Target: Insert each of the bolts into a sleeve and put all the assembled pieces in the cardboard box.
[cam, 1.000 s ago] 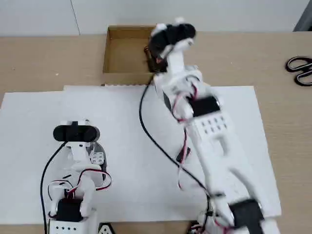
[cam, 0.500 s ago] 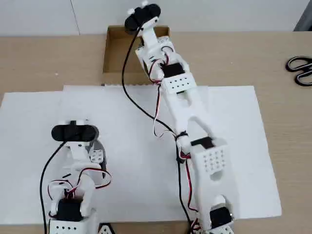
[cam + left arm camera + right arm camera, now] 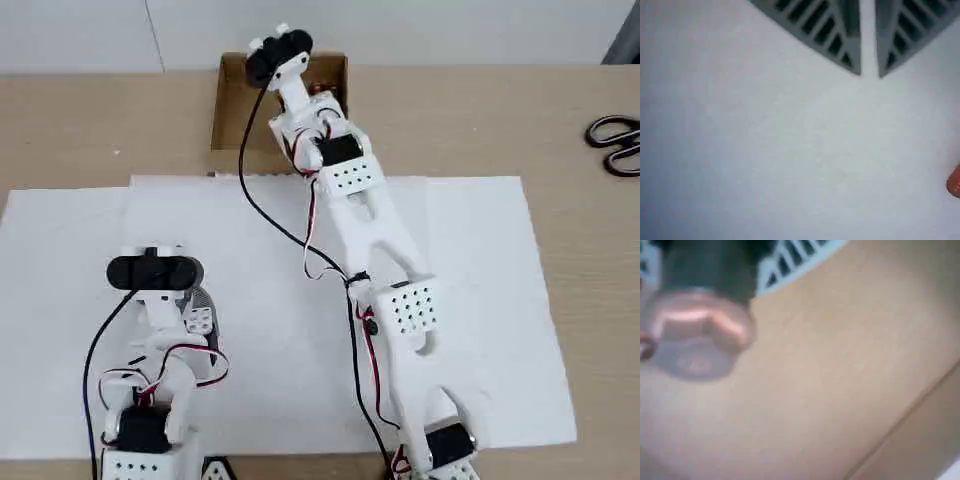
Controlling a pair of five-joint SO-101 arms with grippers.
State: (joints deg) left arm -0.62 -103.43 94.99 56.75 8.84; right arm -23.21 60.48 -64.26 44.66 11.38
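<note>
Your right arm (image 3: 380,230) stretches across the white paper sheet (image 3: 250,260) to the cardboard box (image 3: 232,100), which sits at the desk's (image 3: 80,120) far edge, a bit left of centre. The wrist end is over the box's middle.

Right claw (image 3: 720,260): closed on the assembled piece (image 3: 700,335). The dark sleeve (image 3: 705,265) sits up between the jaws, and the coppery bolt head pokes out below it. One ribbed grey finger (image 3: 790,260) shows beside the sleeve. The piece hangs just above the box's brown floor. The close view is blurry, so you can't tell if it touches the floor.

Your left arm (image 3: 155,330) is folded back at the desk's near-left corner, over the paper.

Left claw (image 3: 869,72): tips drawn in to a thin slit, nothing between them, pointing down at bare paper. A small orange bit (image 3: 955,182) lies on the paper off to one side; too little of it shows to name it.

Scissors (image 3: 615,142) lie by the desk's right edge, off the paper and well apart from both arms.
</note>
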